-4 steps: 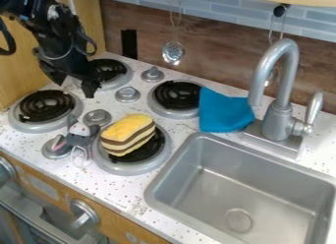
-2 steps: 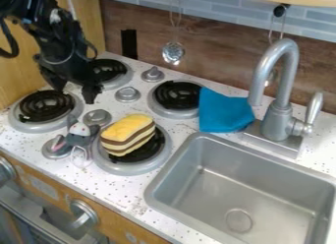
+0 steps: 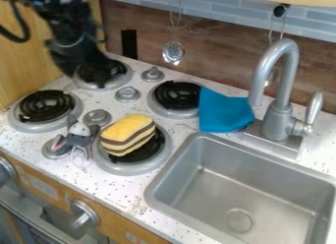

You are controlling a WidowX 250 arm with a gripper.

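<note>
Camera view: pincer (image 3: 85, 79) above back burner (image 3: 120, 81), fingers apart; yellow-topped, brown-striped toy cake (image 3: 128, 134) on front burner (image 3: 131, 168), long axis lower-left to upper-right.

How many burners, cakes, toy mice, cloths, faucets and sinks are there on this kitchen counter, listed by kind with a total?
Burners: 4
Cake: 1
Toy mouse: 1
Cloth: 1
Faucet: 1
Sink: 1
Total: 9
</note>
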